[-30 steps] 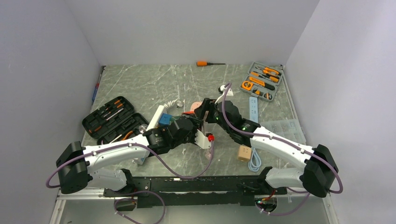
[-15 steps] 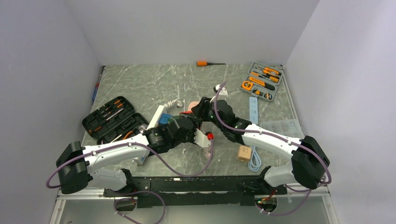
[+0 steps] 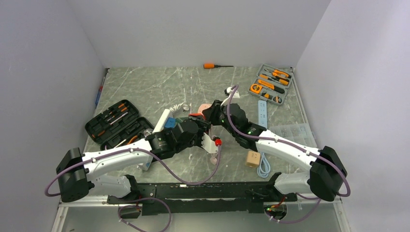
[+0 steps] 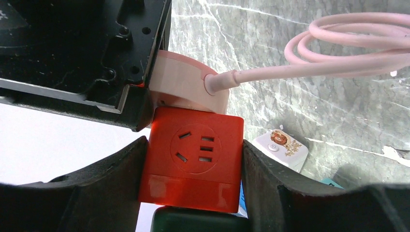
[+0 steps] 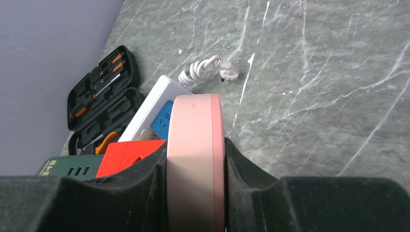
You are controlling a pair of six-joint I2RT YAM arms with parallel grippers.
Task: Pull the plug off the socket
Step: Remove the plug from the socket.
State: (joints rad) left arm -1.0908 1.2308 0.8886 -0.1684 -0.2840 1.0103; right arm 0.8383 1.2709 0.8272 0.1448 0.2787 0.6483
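Note:
A red cube socket (image 4: pixel 196 159) is clamped between my left gripper's (image 4: pixel 193 169) black fingers. A round pink plug (image 4: pixel 186 89) sits against the cube's top face, and its pink cable (image 4: pixel 338 58) loops off to the right. My right gripper (image 5: pixel 196 193) is shut on the pink plug (image 5: pixel 196 159), with the red cube (image 5: pixel 128 152) just to its left. In the top view both grippers meet mid-table, the left gripper (image 3: pixel 198 126) and the right gripper (image 3: pixel 212 112) around the red socket (image 3: pixel 196 117) and pink plug (image 3: pixel 205 108).
A white power strip (image 5: pixel 154 104) with a blue adapter lies beside an open black screwdriver case (image 3: pixel 113 123). A white coiled cord (image 5: pixel 208 70) lies behind them. A grey tool case (image 3: pixel 271 84), an orange screwdriver (image 3: pixel 212 65), a beige cube (image 3: pixel 252 158) and a small white adapter (image 4: pixel 283 147) are also on the table.
My right gripper swung a little left and then back right with the pink plug. The left arm has barely moved, still gripping the red cube.

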